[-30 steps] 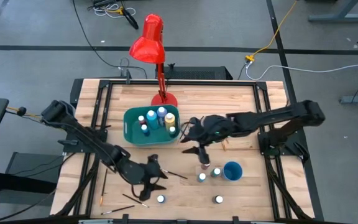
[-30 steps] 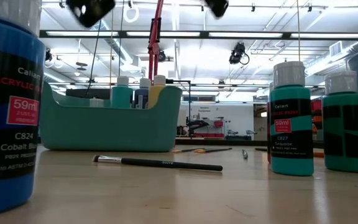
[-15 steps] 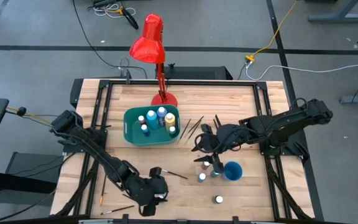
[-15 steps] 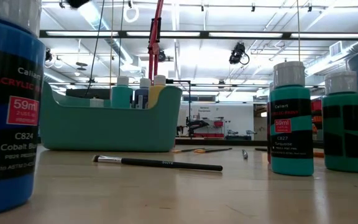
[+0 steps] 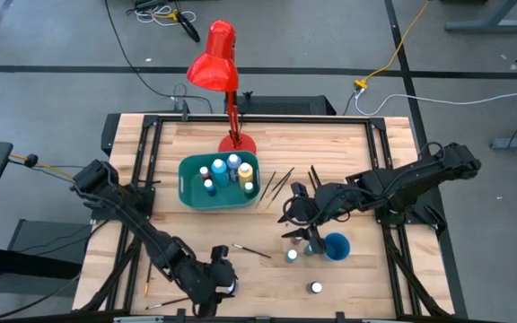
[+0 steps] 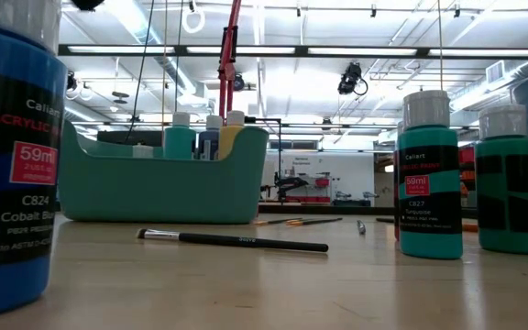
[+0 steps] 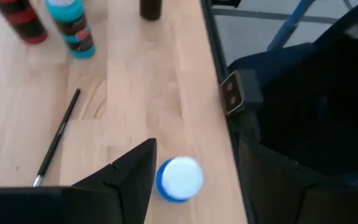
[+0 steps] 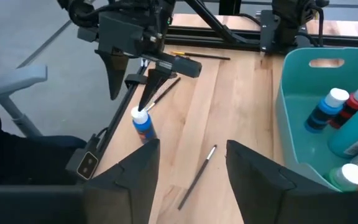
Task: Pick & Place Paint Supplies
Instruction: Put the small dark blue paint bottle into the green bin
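left hand (image 7: 194, 180): dark fingers spread around small round white-capped blue paint bottle (image 7: 179, 179) | right hand (image 8: 191, 168): fingers parted, nothing held | smooth pale wooden table (image 7: 129, 93)

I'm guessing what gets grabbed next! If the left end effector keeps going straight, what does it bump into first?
Probably the blue paint bottle: it stands between the open fingers of the left end effector, right ahead, near the table's edge.

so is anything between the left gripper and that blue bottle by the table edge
Nothing visible. The left gripper hangs open right over the blue bottle, a finger on either side. The nearest paintbrush lies clear to one side.
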`<state>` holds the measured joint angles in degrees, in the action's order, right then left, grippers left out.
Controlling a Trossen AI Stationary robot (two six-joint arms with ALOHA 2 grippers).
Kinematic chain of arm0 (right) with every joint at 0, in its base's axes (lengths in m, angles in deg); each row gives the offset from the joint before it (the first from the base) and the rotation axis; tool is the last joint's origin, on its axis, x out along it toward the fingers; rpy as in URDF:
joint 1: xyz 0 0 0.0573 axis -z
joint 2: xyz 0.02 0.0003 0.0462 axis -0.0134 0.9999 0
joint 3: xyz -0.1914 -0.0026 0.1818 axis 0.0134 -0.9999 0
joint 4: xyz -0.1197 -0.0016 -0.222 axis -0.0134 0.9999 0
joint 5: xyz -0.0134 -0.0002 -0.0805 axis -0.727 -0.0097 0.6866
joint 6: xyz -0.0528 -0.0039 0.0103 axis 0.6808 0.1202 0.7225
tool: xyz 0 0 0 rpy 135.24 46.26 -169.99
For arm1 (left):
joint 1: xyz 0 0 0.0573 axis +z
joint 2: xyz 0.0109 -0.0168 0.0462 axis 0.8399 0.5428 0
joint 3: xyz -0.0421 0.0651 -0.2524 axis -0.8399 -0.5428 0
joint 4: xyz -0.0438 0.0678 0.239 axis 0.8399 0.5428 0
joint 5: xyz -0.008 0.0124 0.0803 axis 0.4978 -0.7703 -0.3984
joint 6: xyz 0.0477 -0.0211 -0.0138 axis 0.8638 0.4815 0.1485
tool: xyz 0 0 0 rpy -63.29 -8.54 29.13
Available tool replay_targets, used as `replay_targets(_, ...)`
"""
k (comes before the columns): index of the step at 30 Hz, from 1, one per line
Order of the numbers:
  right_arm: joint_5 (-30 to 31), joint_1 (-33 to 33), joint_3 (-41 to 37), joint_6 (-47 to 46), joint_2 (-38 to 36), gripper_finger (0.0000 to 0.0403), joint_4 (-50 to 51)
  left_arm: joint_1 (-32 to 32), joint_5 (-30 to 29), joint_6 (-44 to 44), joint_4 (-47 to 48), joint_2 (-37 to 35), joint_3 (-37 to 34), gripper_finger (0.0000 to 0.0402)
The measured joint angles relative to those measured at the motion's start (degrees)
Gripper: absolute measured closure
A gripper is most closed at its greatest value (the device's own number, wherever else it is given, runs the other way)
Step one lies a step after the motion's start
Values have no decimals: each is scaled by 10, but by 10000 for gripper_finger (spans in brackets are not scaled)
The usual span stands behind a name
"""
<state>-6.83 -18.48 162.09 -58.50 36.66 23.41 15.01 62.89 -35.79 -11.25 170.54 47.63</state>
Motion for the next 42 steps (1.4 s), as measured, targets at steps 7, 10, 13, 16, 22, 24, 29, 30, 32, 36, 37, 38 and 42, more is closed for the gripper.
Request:
replay_targets(7,0,0,0,0,0,213,1,-6,-19,-22,-46,0,-44,166)
replay_targets(10,0,0,0,0,0,213,1,-8,-23,-8,-92,0,-61,166)
replay_targets(13,0,0,0,0,0,214,1,-10,-22,-12,-100,0,-62,166)
replay_targets(16,0,0,0,0,0,214,0,-11,-37,-8,-108,10,-62,166)
replay_targets(22,0,0,0,0,0,214,3,-17,-33,-22,-94,39,-64,166)
replay_targets(24,0,0,0,1,0,214,3,-17,-32,-22,-108,53,-62,166)
replay_targets(29,1,0,0,1,0,214,2,-19,-41,1,-108,56,-62,166)
replay_targets(30,1,0,0,1,0,214,2,-19,-42,4,-108,56,-62,166)
replay_targets(32,2,0,0,1,0,214,2,-19,-43,6,-110,56,-62,166)
replay_targets(36,2,0,0,1,0,214,2,-19,-42,5,-108,56,-62,169)
replay_targets(37,2,0,0,1,0,214,2,-19,-42,7,-107,56,-62,174)
replay_targets(38,1,0,0,1,0,214,2,-19,-42,8,-108,56,-62,181)
replay_targets(42,1,0,0,1,0,214,2,-19,-44,13,-108,55,-62,220)
